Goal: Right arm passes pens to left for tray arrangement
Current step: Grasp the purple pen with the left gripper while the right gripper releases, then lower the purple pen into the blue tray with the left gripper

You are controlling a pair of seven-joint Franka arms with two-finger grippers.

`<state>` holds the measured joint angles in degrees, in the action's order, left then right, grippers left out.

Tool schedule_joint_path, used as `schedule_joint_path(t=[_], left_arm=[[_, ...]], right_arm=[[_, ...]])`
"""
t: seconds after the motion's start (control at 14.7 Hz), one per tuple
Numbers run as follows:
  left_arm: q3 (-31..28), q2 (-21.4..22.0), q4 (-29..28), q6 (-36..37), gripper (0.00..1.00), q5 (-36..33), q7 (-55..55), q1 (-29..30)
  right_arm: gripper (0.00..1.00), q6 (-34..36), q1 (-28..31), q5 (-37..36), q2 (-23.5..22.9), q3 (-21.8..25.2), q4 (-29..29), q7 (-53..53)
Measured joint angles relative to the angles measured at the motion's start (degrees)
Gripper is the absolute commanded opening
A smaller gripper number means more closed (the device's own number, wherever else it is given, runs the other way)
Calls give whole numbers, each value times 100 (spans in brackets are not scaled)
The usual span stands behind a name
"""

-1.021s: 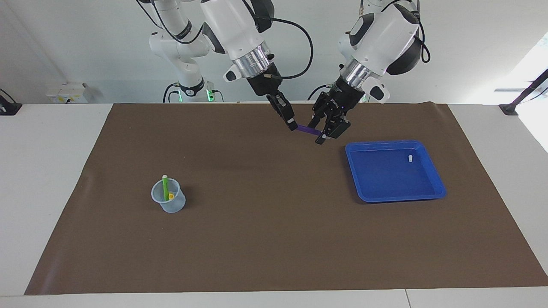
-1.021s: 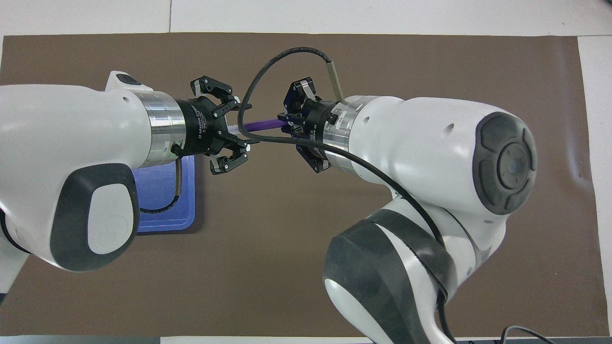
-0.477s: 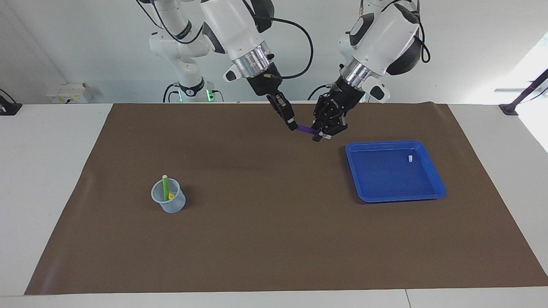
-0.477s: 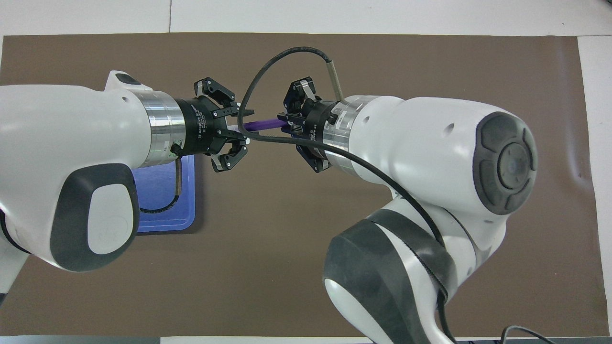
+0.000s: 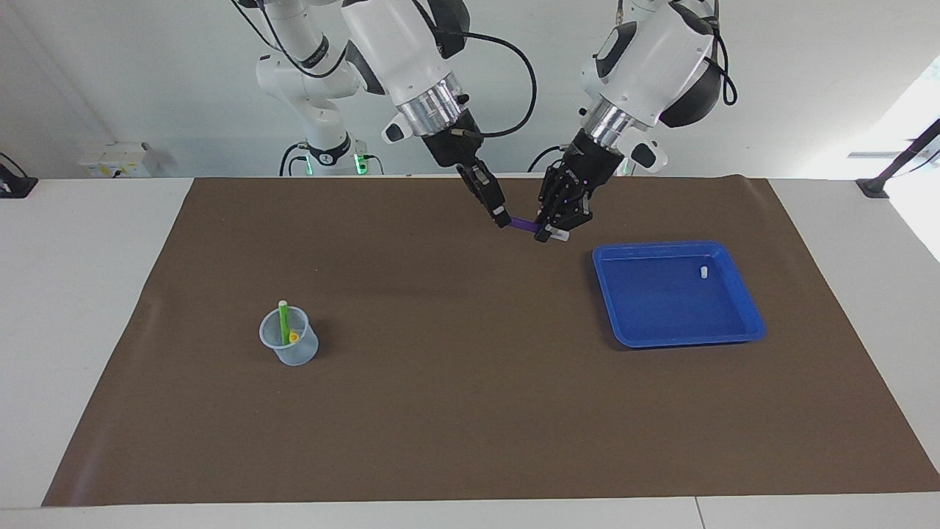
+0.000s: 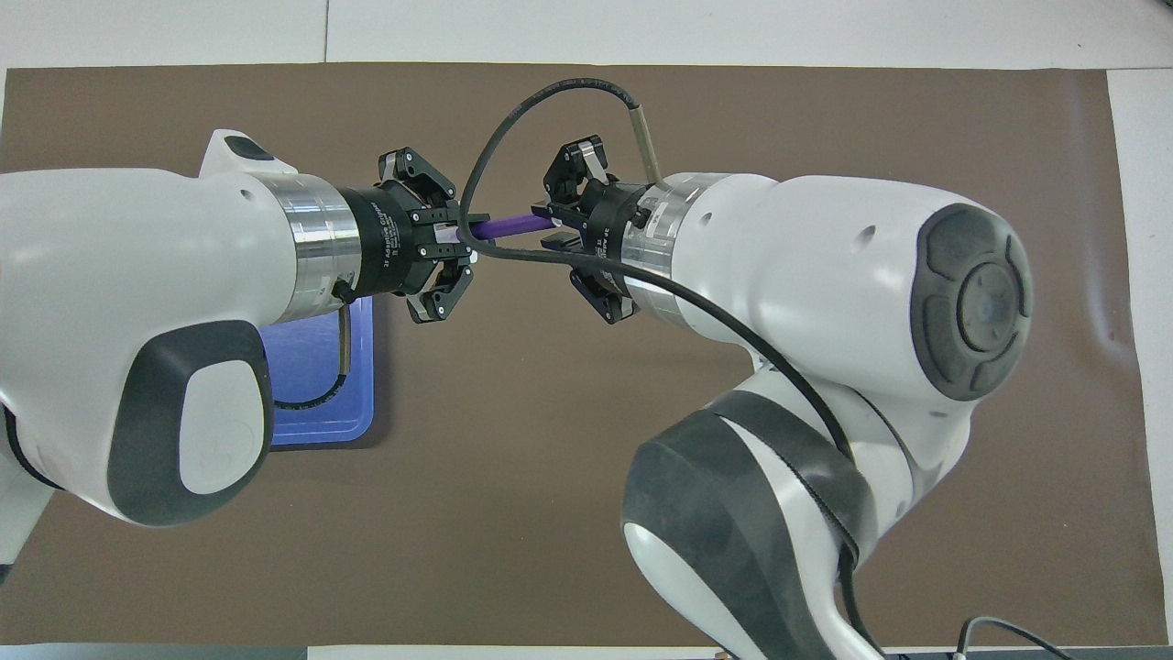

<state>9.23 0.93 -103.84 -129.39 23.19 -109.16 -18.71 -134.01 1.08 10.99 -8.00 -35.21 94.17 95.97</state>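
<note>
The purple pen (image 5: 523, 223) is held level in the air between both grippers, over the mat beside the tray's corner farthest from the robots. My right gripper (image 5: 501, 217) is shut on one end of it. My left gripper (image 5: 547, 232) is shut on the other end, where the pale tip sticks out. In the overhead view the pen (image 6: 509, 224) spans from the left gripper (image 6: 463, 247) to the right gripper (image 6: 550, 229). The green pen (image 5: 283, 321) and the yellow pen (image 5: 294, 337) stand in a small translucent cup (image 5: 291, 351). The blue tray (image 5: 690, 339) holds no pen.
A tiny white cap-like piece (image 5: 703, 272) lies in the tray. The cup stands toward the right arm's end of the brown mat (image 5: 470, 411), the tray toward the left arm's end. In the overhead view the left arm covers most of the tray (image 6: 321, 403).
My left gripper's fingers, open around the pen's pale end a second ago, have closed onto it. The right gripper has kept its hold; the pen has barely moved.
</note>
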Motion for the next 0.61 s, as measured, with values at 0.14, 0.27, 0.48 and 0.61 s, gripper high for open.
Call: schedule_joint_path(t=[0.14, 0.27, 0.48, 0.61], left_arm=[[-34, -3, -1, -44, 0, -19, 1, 27], [-66, -7, -3, -57, 0, -52, 160, 91], [-92, -13, -14, -28, 0, -63, 950, 527], [-101, -15, -34, 126, 0, -64, 1681, 877]], right_arm=[[90, 95, 4, -171, -1, 10, 0, -19], [90, 412, 4, -245, 8, 93, -2, -496], [91, 1291, 7, -281, 82, 491, 12, -2209], [91, 1735, 15, -291, 168, 879, 85, -3453]])
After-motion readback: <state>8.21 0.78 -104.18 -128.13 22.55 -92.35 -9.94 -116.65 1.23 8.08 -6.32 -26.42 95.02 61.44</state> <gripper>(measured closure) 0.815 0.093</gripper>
